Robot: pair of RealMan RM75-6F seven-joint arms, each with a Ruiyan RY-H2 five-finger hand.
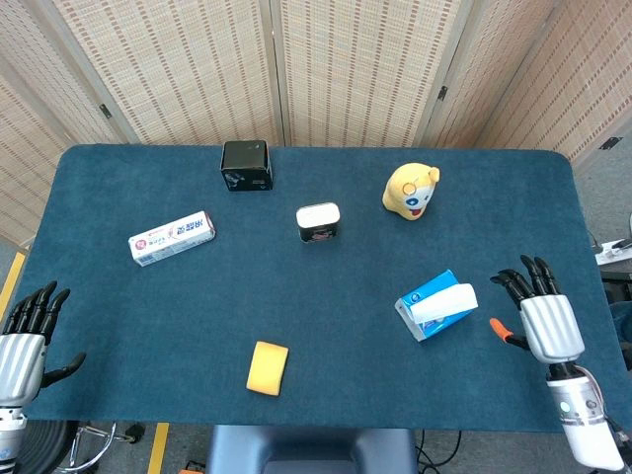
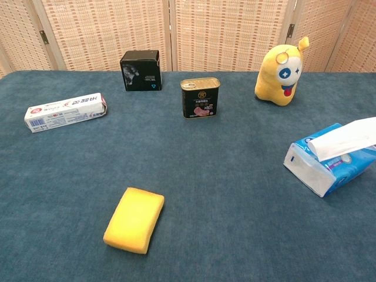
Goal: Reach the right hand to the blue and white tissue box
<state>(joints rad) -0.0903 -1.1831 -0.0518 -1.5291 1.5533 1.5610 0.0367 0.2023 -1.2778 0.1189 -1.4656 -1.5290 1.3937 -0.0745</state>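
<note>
The blue and white tissue box [image 1: 435, 304] lies on the right part of the blue table, a white tissue sticking out of its top; the chest view shows the tissue box [image 2: 330, 160] at the right edge. My right hand [image 1: 541, 318] hovers over the table's right side, a short gap to the right of the box, fingers spread and holding nothing. My left hand [image 1: 24, 334] sits off the table's front left corner, fingers spread and empty. Neither hand appears in the chest view.
A yellow sponge [image 1: 268, 367] lies near the front edge. A toothpaste box [image 1: 172, 238] is at the left, a black cube box [image 1: 247, 164] at the back, a small tin can [image 1: 318, 221] mid-table, a yellow plush toy [image 1: 410, 191] behind the tissue box.
</note>
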